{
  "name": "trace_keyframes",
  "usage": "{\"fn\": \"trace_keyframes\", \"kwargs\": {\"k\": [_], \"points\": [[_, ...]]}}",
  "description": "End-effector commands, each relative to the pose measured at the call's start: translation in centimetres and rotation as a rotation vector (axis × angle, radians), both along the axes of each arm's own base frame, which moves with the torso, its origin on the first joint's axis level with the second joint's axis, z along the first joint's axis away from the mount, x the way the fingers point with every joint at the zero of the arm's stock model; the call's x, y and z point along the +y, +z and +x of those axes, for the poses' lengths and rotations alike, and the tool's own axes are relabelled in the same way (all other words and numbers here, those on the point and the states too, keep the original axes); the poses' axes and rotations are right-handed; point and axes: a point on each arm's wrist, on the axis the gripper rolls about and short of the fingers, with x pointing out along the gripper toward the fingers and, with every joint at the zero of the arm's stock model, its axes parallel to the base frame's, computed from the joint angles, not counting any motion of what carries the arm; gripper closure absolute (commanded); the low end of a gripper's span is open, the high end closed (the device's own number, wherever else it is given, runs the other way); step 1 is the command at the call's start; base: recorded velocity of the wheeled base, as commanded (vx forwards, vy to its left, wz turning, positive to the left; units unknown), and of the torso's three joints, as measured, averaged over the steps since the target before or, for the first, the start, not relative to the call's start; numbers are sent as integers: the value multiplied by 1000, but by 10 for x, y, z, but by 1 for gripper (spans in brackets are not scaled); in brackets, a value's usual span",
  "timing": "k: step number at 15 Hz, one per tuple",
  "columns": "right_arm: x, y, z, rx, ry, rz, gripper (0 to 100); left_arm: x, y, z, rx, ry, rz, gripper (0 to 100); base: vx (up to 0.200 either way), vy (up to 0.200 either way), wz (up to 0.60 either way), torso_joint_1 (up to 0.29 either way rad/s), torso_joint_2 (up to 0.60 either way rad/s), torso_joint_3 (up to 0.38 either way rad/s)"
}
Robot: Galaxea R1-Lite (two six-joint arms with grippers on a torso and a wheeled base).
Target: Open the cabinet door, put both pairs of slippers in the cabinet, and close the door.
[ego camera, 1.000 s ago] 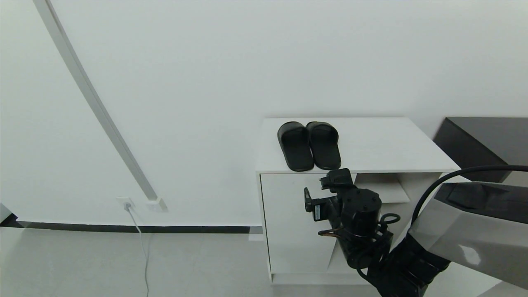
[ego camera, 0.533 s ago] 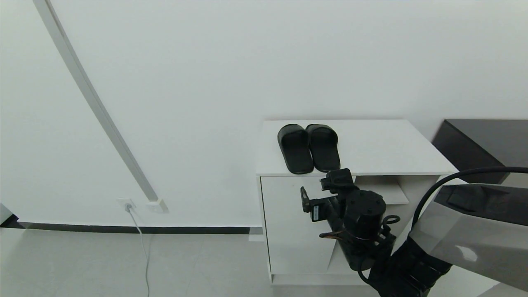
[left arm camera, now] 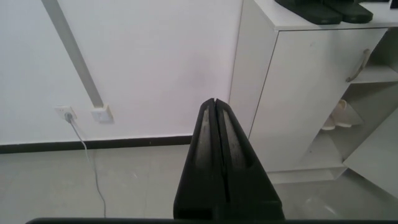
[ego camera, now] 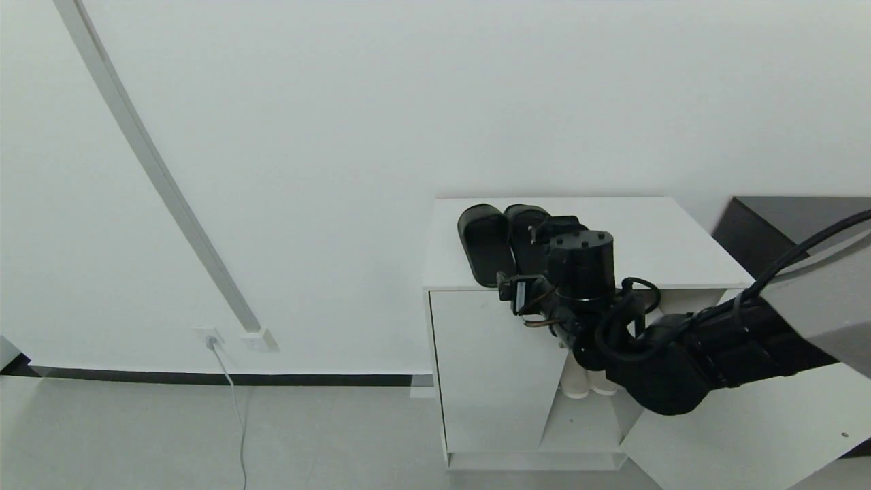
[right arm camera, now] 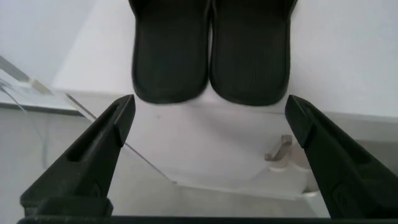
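Note:
A pair of black slippers [ego camera: 507, 241] lies side by side on top of the white cabinet [ego camera: 646, 238], heels at its front edge. My right gripper [ego camera: 537, 289] hovers at that edge just in front of the heels; the right wrist view has it open [right arm camera: 211, 112], fingers spread wider than the black slippers [right arm camera: 211, 50]. A white pair of slippers [ego camera: 588, 384] stands inside the cabinet, on the bottom shelf. The right door [ego camera: 742, 435] is swung open, the left door [ego camera: 490, 367] is closed. My left gripper [left arm camera: 214, 109] is shut on nothing, low and left of the cabinet [left arm camera: 311, 93].
A dark piece of furniture [ego camera: 789, 224] stands right of the cabinet. A wall socket with a cable [ego camera: 207, 335] and a slanted grey trunking [ego camera: 156, 170] are on the wall to the left. Bare floor [ego camera: 204, 435] lies left of the cabinet.
My right arm has risen from in front of the doors to the cabinet's top edge, at the black slippers' heels. The open right door has come into sight.

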Motion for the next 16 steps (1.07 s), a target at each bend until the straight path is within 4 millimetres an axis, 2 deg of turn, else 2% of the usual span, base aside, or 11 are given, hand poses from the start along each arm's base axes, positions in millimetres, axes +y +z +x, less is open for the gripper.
{"fn": "trace_keyframes", "kwargs": {"k": [1, 2, 6, 9, 13, 16], "points": [[-1, 32, -1, -40, -4, 75, 0, 0, 0, 0, 2, 0, -1, 100, 0, 0, 0, 0, 0, 0], [-1, 30, -1, -34, -4, 70, 0, 0, 0, 0, 2, 0, -1, 100, 0, 0, 0, 0, 0, 0], [1, 22, 1, -18, -3, 61, 0, 0, 0, 0, 2, 0, -4, 100, 200, 0, 0, -4, -4, 2], [4, 9, 4, 6, -4, 52, 0, 0, 0, 0, 2, 0, -4, 100, 200, 0, 0, 6, 1, 1], [12, -19, 13, 23, -5, 35, 0, 0, 0, 0, 2, 0, -4, 100, 200, 0, 0, 5, 1, 4], [19, -32, 22, 28, -2, 26, 0, 0, 0, 0, 2, 0, -5, 100, 0, 0, 0, 0, 0, 0]]}}
